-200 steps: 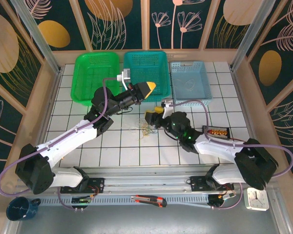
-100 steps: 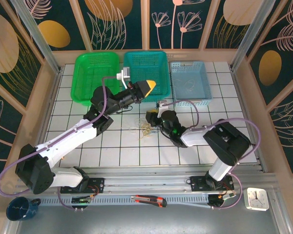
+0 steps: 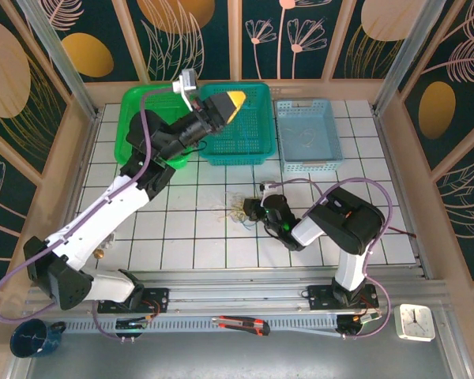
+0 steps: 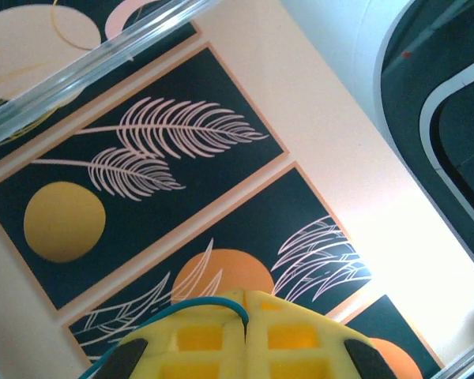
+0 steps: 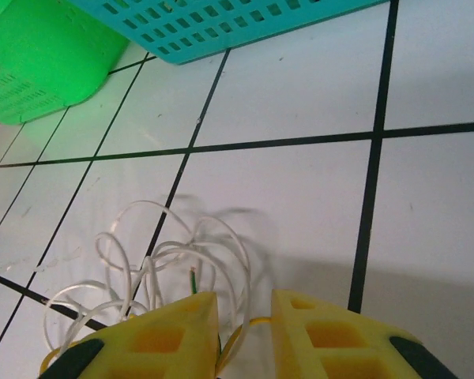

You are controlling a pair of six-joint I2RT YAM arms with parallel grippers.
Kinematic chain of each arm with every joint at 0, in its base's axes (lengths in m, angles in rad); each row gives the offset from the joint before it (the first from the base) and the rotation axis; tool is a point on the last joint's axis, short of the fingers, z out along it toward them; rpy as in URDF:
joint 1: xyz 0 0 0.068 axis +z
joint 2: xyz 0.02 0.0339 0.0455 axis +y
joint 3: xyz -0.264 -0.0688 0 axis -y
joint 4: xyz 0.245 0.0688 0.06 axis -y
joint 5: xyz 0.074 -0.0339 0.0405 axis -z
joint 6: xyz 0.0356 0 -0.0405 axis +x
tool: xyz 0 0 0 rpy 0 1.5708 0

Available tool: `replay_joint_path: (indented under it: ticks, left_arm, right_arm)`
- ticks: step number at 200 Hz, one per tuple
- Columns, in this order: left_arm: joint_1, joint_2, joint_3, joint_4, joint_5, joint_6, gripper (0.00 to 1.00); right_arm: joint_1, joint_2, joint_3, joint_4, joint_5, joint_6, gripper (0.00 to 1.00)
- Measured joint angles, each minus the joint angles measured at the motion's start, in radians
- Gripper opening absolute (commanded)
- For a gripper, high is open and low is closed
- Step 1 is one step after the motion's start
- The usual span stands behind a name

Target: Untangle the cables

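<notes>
Yellow fingers (image 4: 197, 341) of the left hand (image 4: 245, 335) are pressed together, and a blue cable (image 4: 182, 309) is pinched in the seam between them, arcing away to the left in the wrist view. This hand is held high above the teal basket (image 3: 257, 138). The height is judged to serve the separation: one strand is drawn up and away from the others.

The rest of the cables (image 3: 235, 212) lie as a loose clump on the white tiled worktop (image 3: 182, 245), in front of the teal basket and apart from it. The right hand (image 5: 245, 328) is set low at the edge of this clump. Its fingers stand close, with a narrow gap left between them. Pale loops (image 5: 166, 260) are spread just ahead of the fingertips, and a green strand (image 5: 193, 280) and a yellow strand (image 5: 235, 335) run towards the gap. Whether any strand is actually pinched cannot be told. The low position is judged to anchor the clump against the upward pull.
</notes>
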Motion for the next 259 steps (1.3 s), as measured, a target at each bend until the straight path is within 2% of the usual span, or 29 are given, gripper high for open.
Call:
replay_joint_path:
  ticks: [44,68,78,145,188,226,259]
  left_arm:
    - [0.034,0.050,0.142,-0.081,0.008,0.051,0.00]
    - [0.064,0.061,0.202,-0.123,0.008,0.079,0.00]
    - [0.078,0.063,0.222,-0.132,0.008,0.087,0.00]
    - [0.158,0.078,0.296,-0.177,0.016,0.109,0.00]
    - [0.211,0.118,0.412,-0.251,0.022,0.153,0.00]
    - [0.278,0.126,0.493,-0.333,0.015,0.226,0.00]
    - [0.366,0.130,0.497,-0.379,0.002,0.265,0.00]
  right_arm:
    - [0.001,0.013,-0.014,0.043,0.000,0.034,0.27]
    - [0.003,0.013,-0.017,0.057,-0.003,0.037,0.43]
    - [0.005,0.013,-0.017,0.066,-0.003,0.043,0.46]
    - [0.008,0.013,-0.017,0.074,-0.007,0.040,0.47]
    - [0.008,0.012,-0.017,0.074,-0.008,0.043,0.48]
    - [0.008,-0.039,-0.016,0.006,-0.042,0.043,0.54]
    - [0.009,-0.124,0.011,-0.081,-0.072,0.032,0.62]
